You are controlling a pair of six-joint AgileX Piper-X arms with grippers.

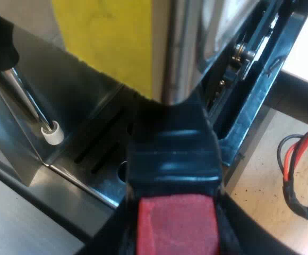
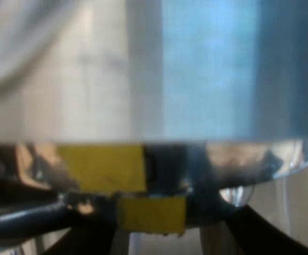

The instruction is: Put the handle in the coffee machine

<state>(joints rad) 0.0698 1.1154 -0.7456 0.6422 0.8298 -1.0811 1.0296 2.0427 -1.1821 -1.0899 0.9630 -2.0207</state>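
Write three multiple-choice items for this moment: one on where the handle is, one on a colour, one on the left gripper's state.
1. Where is the handle?
A. At the machine front
B. In a mug
C. On a bean hopper

2. What colour is the patch on the machine?
A. Green
B. Yellow
C. White

3. What state is the left gripper in?
A. Open, clear of everything
B. Shut on a tamper
C. Shut on the handle

Answers:
1 A: the handle reaches in under the machine's shiny front.
2 B: the patch is plainly yellow.
3 C: the gripper closes in on both sides of the handle's red end.
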